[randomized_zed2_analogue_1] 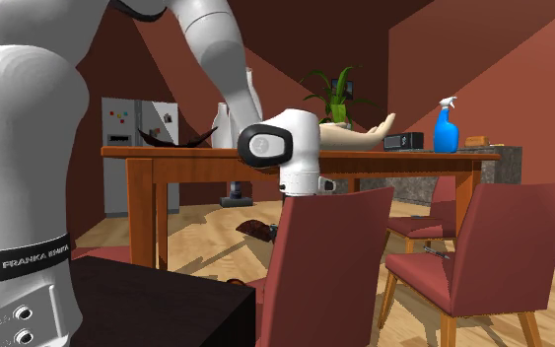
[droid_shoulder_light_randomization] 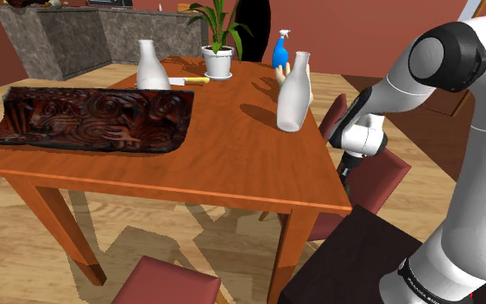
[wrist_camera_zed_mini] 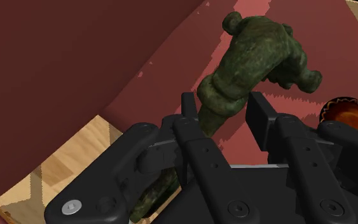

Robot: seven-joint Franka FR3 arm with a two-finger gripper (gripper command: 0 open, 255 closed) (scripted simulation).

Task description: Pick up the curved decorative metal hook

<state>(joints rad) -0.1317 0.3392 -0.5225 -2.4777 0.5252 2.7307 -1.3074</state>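
The curved hook (wrist_camera_zed_mini: 260, 51) is dark green and mottled, with a knobbly bent head. Its shaft runs back between my two black fingers and on under the palm. My gripper (wrist_camera_zed_mini: 222, 108) is open around that shaft, and does not grip it yet. Behind the hook lies the red seat of a chair (wrist_camera_zed_mini: 171, 57), with wooden floor past its edge. In the shoulder view my forearm (droid_shoulder_light_randomization: 362, 134) reaches down beside the table's corner toward a red chair (droid_shoulder_light_randomization: 386, 177). In the second exterior view the wrist (randomized_zed2_analogue_1: 290, 148) hangs behind a red chair back (randomized_zed2_analogue_1: 324, 256).
The wooden table (droid_shoulder_light_randomization: 232, 147) carries a dark carved tray (droid_shoulder_light_randomization: 94, 117), two white bottles (droid_shoulder_light_randomization: 293, 95) (droid_shoulder_light_randomization: 152, 67), a potted plant (droid_shoulder_light_randomization: 217, 60) and a blue spray bottle (droid_shoulder_light_randomization: 280, 50). Red chairs (randomized_zed2_analogue_1: 502, 256) crowd the table's side by my arm. My dark stand (droid_shoulder_light_randomization: 353, 268) is close below.
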